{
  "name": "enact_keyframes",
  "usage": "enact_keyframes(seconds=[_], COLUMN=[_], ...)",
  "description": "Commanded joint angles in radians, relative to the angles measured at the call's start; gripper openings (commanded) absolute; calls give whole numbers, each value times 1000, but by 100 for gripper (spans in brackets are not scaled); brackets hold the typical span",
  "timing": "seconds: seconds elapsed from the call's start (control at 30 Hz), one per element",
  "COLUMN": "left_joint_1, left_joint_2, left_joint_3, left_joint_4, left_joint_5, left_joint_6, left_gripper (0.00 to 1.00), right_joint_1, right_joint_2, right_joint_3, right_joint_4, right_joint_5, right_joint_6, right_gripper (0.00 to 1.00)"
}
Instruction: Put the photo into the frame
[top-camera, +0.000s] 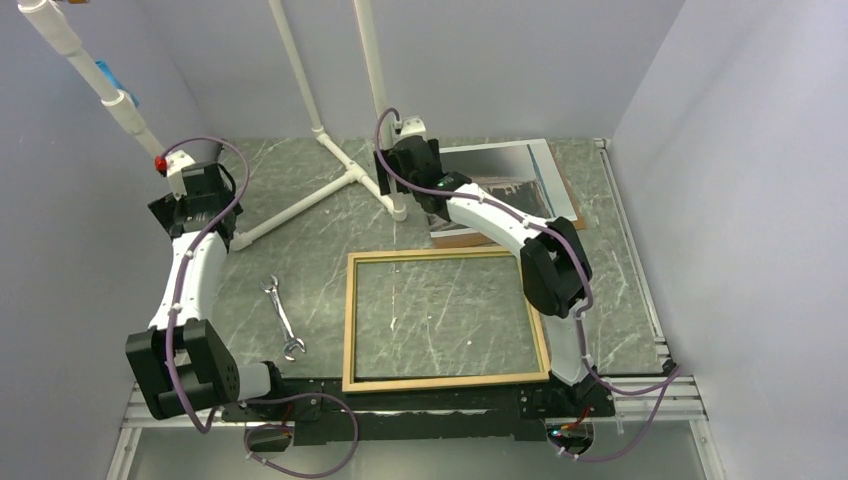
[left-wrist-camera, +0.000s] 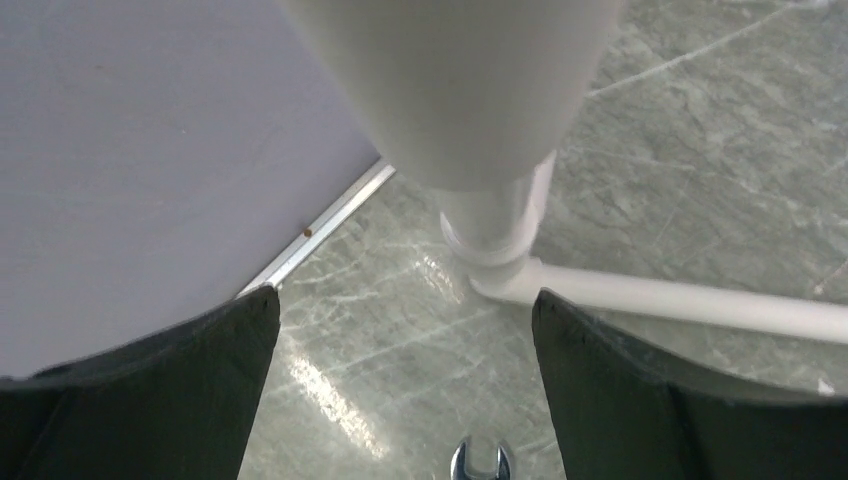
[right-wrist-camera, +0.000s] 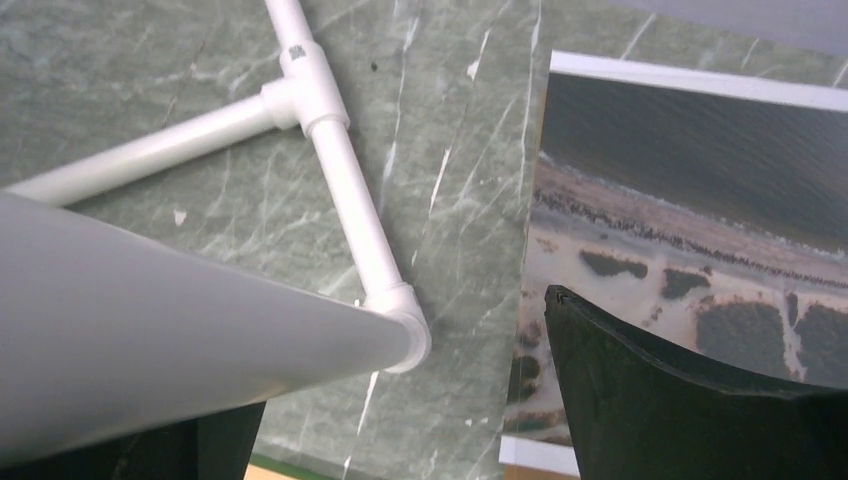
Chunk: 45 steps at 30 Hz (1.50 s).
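Two arms sat at the near edge of a green-grey table (top-camera: 300, 260).

The frame (top-camera: 446, 381) lay flat in the middle of the table, close to the arm bases, tan wood side up. You could see the table thru it.

The photo (top-camera: 497, 165) lay at the far right of the table, pic side up. It showed grey sea at the top and brown-and-white land under it. It was just past the frame's far side, not in the frame. A brown board (top-camera: 570, 200) peeked out from under the photo's right edge.

The R arm reached out over the left part of the photo. The R claw (right-wrist-camera: 400, 440) was wide. One black finger (right-wrist-camera: 700, 400) hung over the photo's near left part. I couldn't tell if it touched the photo. The other finger was half hidden behind a blurry white pipe.

The L arm bent up the left side of the table, well apart from the photo & frame. The L claw (left-wrist-camera: 405, 400) was wide too, w/ bare table showing btw its fingers.

A white pipe stand (top-camera: 300, 205) sat at the back of the table, btw the two claws.

A small silver wrench (top-camera: 283, 318) lay just left of the frame, not touching it. Its tip showed at the bottom of the L wrist view.
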Motion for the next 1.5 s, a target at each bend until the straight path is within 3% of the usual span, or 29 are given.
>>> enact_keyframes(seconds=[0.0, 0.37, 0.8, 1.1, 1.47], left_joint_1=[11, 0, -149, -256, -296], left_joint_2=[-68, -262, -335, -325, -259], left_joint_3=[-38, -152, -166, -121, -39], left_joint_4=[-34, -84, -94, -101, -152], left_joint_5=[-35, 24, 20, 80, 239], left_joint_6=[-60, -111, -37, 16, 114], left_gripper=[99, 98, 98, 99, 99], right_joint_1=[-50, -73, -91, -101, -128], right_joint_2=[73, 153, 130, -29, -314], right_joint_3=[115, 201, 113, -48, -354], right_joint_4=[34, -3, -23, -22, -14], right_joint_5=[33, -5, -19, -154, -327], right_joint_6=[1, 28, 85, 90, 82], right_gripper=[100, 100, 100, 100, 100])
